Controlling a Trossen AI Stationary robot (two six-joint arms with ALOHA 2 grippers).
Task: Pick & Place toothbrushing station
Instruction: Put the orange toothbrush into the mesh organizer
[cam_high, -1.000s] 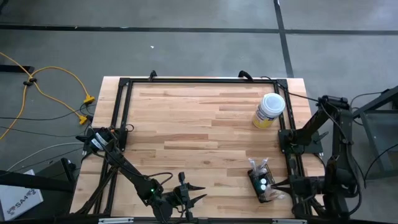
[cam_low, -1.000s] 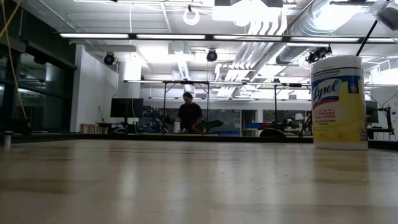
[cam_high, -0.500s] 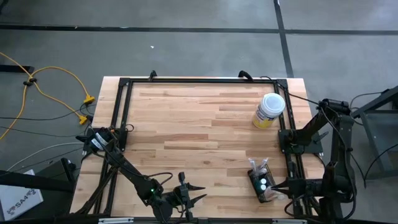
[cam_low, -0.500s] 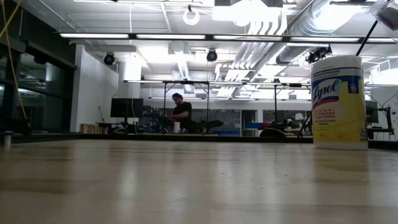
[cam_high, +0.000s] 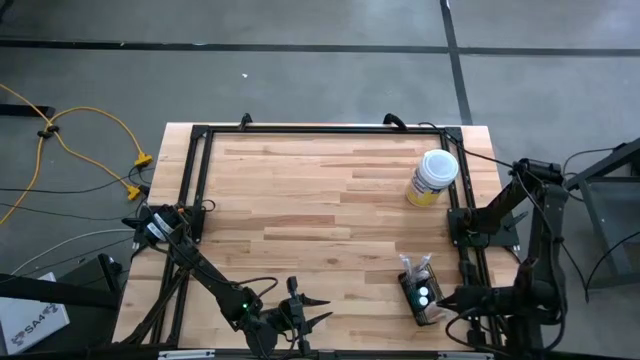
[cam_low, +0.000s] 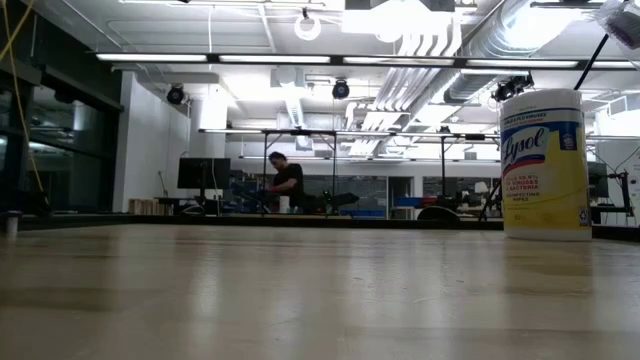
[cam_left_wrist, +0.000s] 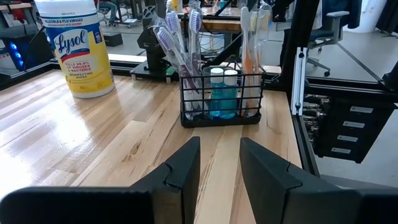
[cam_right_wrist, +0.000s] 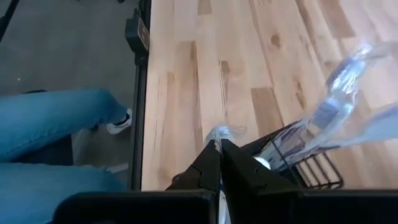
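The small black wire-mesh basket of toothbrushes (cam_high: 421, 291) stands at the table's near right corner, long axis near-to-far, below the right gripper (cam_high: 447, 299), closed at its right side, while the left gripper (cam_high: 322, 309), slightly parted, waits well left.

Two dark, slender arms of black tubing and blocky joints flank the table (cam_high: 320, 200). The left arm (cam_high: 205, 275) carries a small green indicator light near its wrist and loose black cables looping beside it; its pincer (cam_left_wrist: 219, 163) ends in two broad, matte black fingers with flat inner faces and angular, stepped housings. The right arm (cam_high: 540, 240) is likewise black, with thin cables running along its links. Its pincer (cam_right_wrist: 219, 154) shows two narrow black fingers tapering to points above a wide black body.
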